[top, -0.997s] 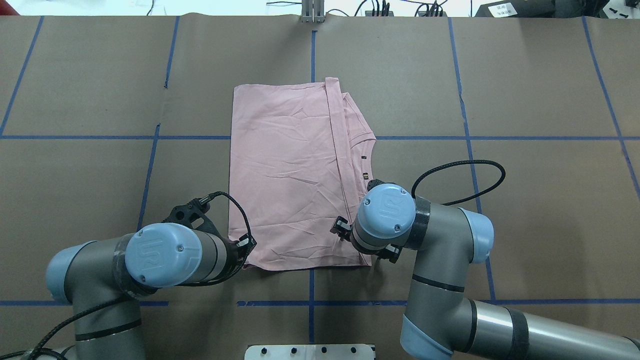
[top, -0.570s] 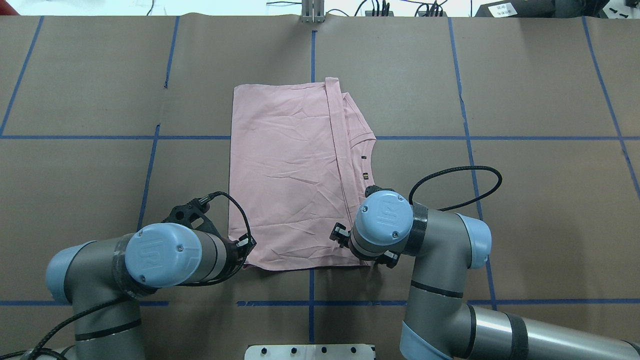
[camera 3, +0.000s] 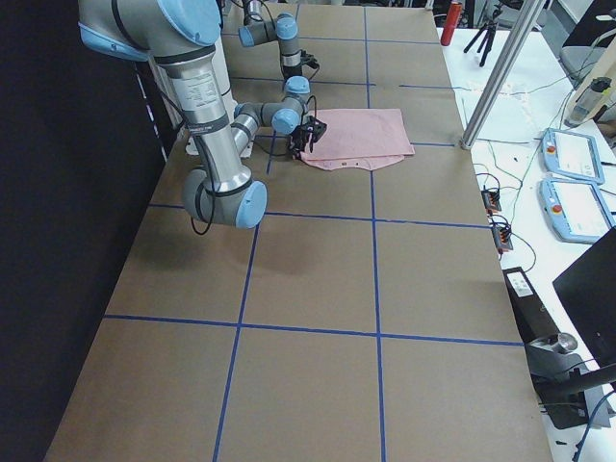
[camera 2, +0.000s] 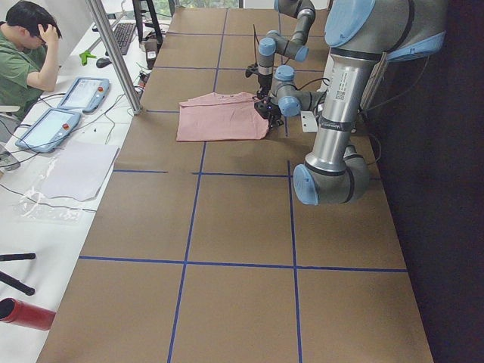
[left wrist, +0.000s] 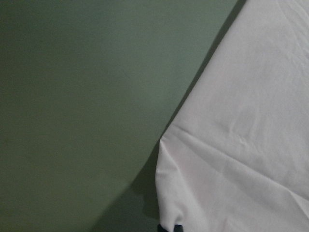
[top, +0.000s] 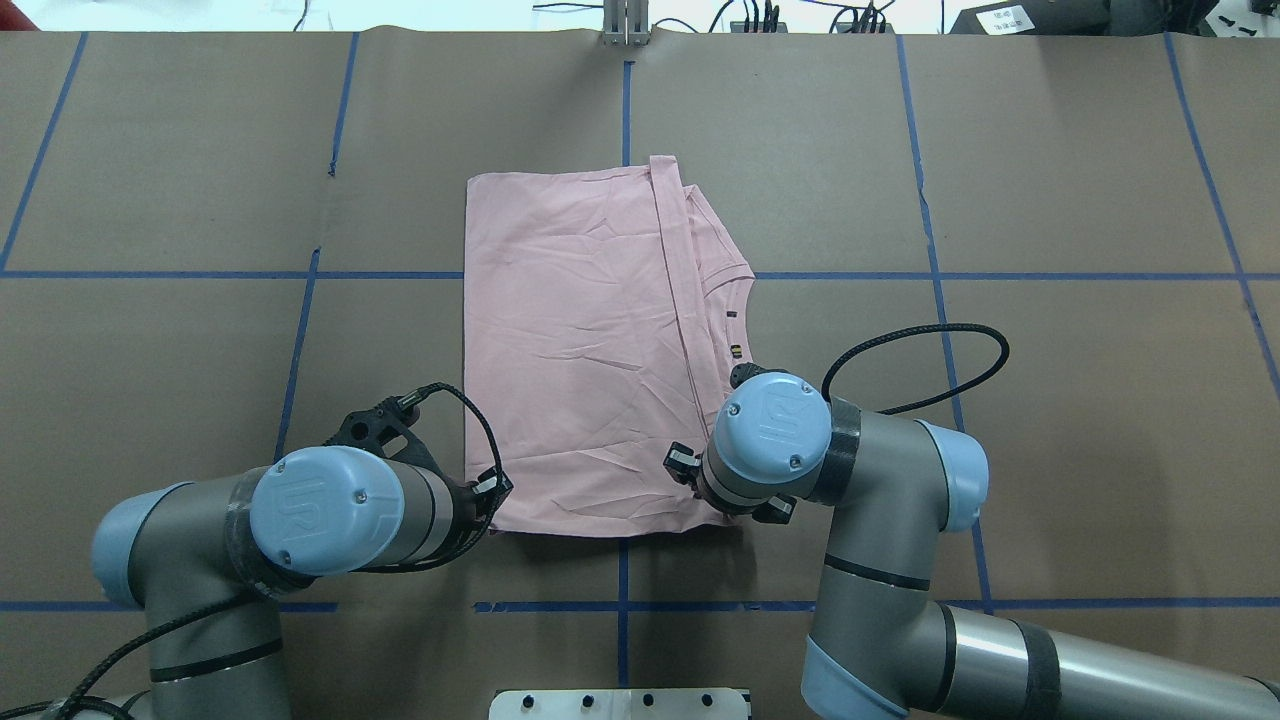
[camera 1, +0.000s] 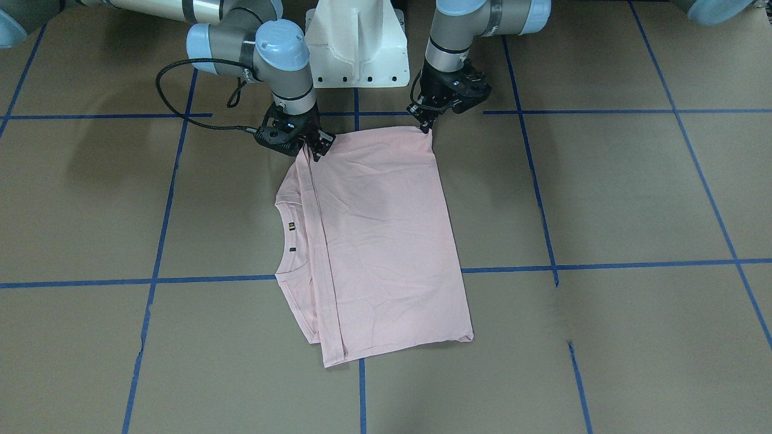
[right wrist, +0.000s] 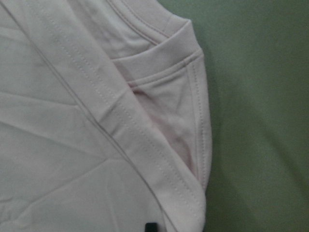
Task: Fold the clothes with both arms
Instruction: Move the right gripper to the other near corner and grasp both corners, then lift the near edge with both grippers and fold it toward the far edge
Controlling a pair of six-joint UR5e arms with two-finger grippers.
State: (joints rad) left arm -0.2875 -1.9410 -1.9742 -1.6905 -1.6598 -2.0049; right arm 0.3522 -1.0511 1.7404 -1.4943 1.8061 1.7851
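The pale pink T-shirt (top: 580, 350) lies folded, plain side up, on the brown table; its collar (top: 735, 300) and a folded sleeve show along its right edge. It also shows in the front view (camera 1: 380, 241). My left gripper (camera 1: 428, 125) is shut on the shirt's near left corner (top: 492, 510); a fingertip (left wrist: 170, 227) meets the cloth there. My right gripper (camera 1: 315, 147) is closing on the near right corner by the sleeve hem (right wrist: 193, 159), mostly hidden under its wrist (top: 775, 425) from overhead. The print is hidden.
The white pedestal (camera 1: 356, 42) stands between the arm bases. Blue tape lines (top: 622, 100) cross the brown table. An operator (camera 2: 26, 45) and tablets (camera 2: 83, 91) are at the far side table. A red bottle (camera 3: 454, 19) stands at the far end.
My right wrist dipped toward me, then came back a little. The shirt's near edge has drawn slightly away from me and its near left corner shifted slightly right. The left arm has barely moved.
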